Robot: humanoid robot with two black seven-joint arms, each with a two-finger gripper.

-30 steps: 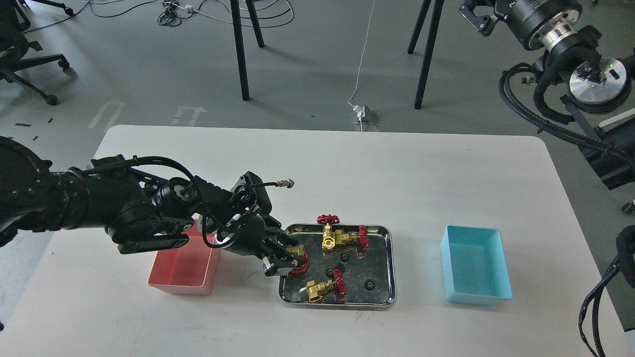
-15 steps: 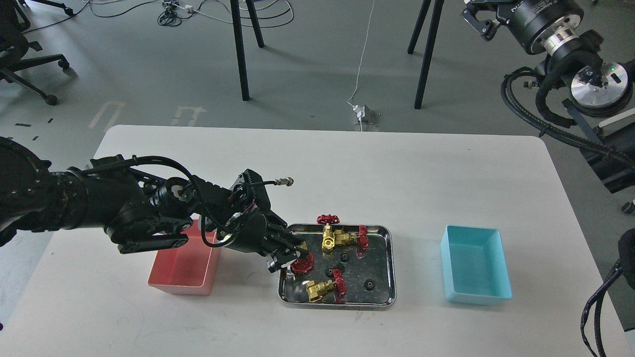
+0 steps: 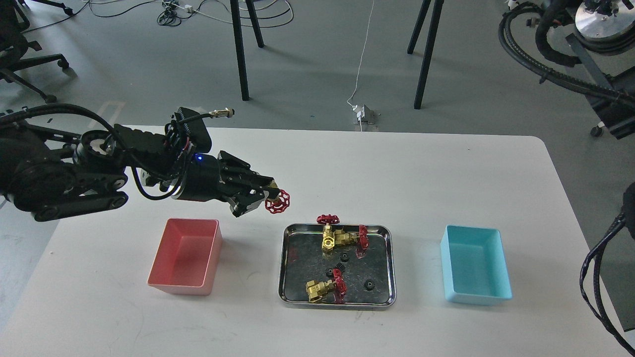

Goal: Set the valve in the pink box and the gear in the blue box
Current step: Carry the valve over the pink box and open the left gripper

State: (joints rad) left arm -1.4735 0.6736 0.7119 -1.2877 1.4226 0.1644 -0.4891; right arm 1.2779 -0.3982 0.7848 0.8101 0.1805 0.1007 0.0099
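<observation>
Held aloft toward the bench's far-left part: brass valve [image 3: 276,200], red spoked handwheel facing outward, body pinched between the closed-in fingers of the left gripper [image 3: 262,196]. Right gripper out of sight.

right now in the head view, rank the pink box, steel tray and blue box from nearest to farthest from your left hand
1. The pink box, just below my left hand, which holds a valve.
2. The steel tray, lower right of the hand, at the table's middle.
3. The blue box, far off on the right side.
</observation>
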